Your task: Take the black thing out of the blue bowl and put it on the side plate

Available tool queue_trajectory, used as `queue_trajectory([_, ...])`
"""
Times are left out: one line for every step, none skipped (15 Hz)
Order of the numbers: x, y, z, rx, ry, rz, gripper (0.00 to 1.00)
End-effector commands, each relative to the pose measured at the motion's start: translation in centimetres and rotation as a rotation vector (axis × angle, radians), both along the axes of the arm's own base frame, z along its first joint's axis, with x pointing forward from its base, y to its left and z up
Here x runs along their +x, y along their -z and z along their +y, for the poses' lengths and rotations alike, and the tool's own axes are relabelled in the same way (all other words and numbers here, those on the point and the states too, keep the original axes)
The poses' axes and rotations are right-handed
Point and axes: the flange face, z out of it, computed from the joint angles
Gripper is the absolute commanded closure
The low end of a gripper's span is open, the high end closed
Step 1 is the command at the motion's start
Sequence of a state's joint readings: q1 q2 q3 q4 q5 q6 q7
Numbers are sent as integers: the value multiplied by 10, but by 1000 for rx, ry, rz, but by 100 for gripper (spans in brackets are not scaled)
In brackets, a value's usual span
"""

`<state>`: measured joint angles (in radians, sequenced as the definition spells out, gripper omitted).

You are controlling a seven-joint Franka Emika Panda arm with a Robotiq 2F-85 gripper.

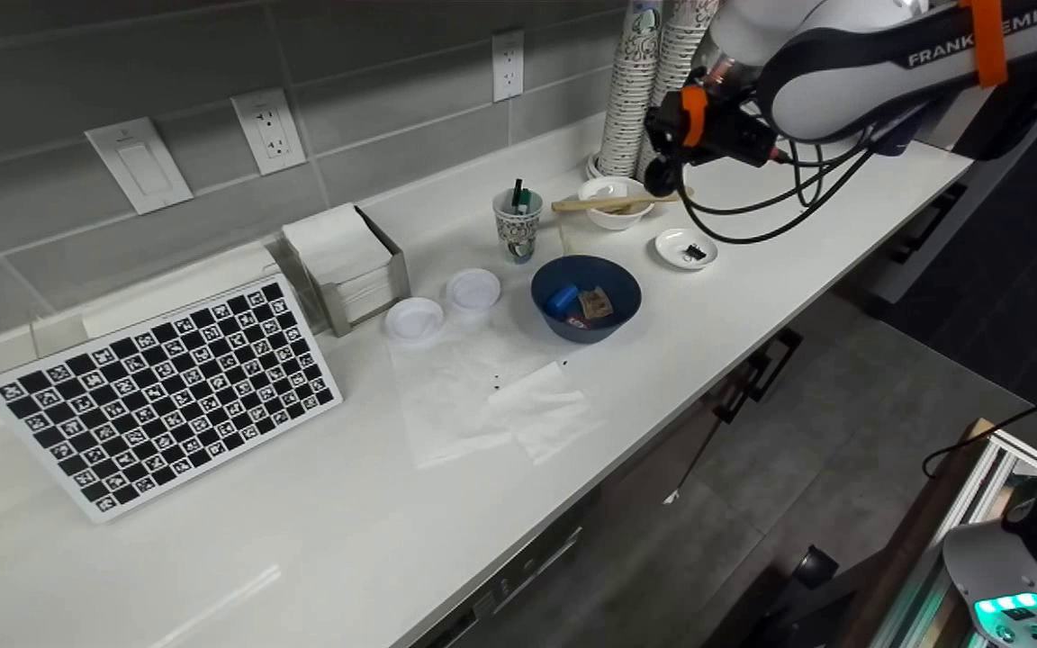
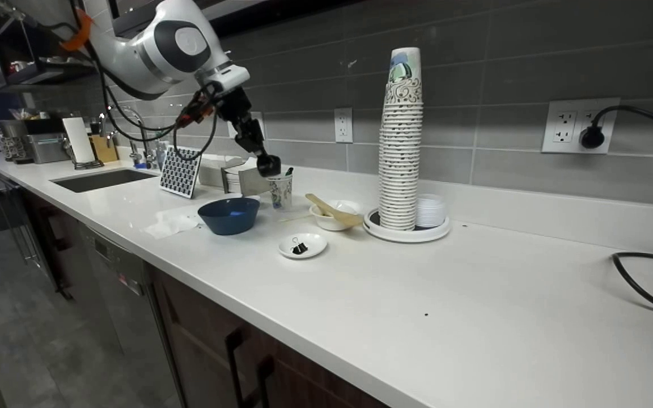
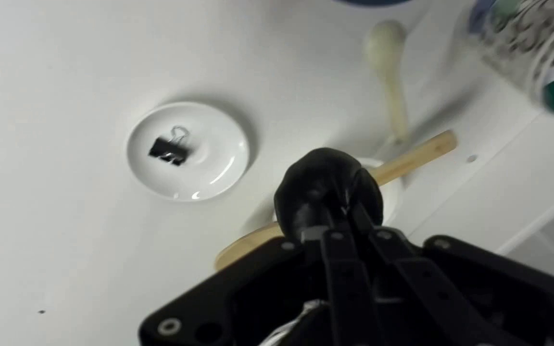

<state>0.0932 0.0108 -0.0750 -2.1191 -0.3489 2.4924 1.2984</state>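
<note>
The black thing is in my gripper; a small black binder clip point(image 3: 168, 152) with wire handles lies on the white side plate point(image 3: 217, 139). The clip point(image 1: 695, 253) point(image 2: 300, 248) and plate point(image 1: 670, 256) point(image 2: 317, 243) show in both exterior views. The blue bowl point(image 1: 586, 268) point(image 2: 221, 224) stands beside the plate and holds a blue item and a brown packet. Only its edge point(image 3: 375, 1) shows in the wrist view. My gripper point(image 3: 342, 202) is closed on the rounded black thing, held at its fingertips. It hangs above the counter, apart from the plate and clip point(image 1: 660, 177).
A white bowl point(image 1: 617, 219) with a wooden utensil point(image 3: 411, 158) across it is below the gripper. A patterned cup point(image 1: 518, 236) with pens stands near it. Tall cup stacks point(image 2: 400, 141) stand at the wall. Napkins point(image 1: 536, 414) and a checkered board point(image 1: 167, 387) lie farther along.
</note>
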Motion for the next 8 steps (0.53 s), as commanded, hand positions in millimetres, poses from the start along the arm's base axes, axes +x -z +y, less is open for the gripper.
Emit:
queue_trajectory([-1, 13, -55, -17, 165, 80, 99])
queue_trajectory([1, 21, -63, -2, 172, 105, 99])
queue_trajectory([3, 29, -69, 5, 172, 119, 99])
queue_trajectory([8, 37, -73, 19, 167, 120, 99])
queue_trajectory([11, 43, -76, 41, 154, 121, 99])
queue_trajectory([15, 51, -78, 62, 136, 124, 99])
queue_trajectory([18, 57, -80, 83, 124, 132, 99])
queue_trajectory([20, 64, -83, 96, 118, 148, 99])
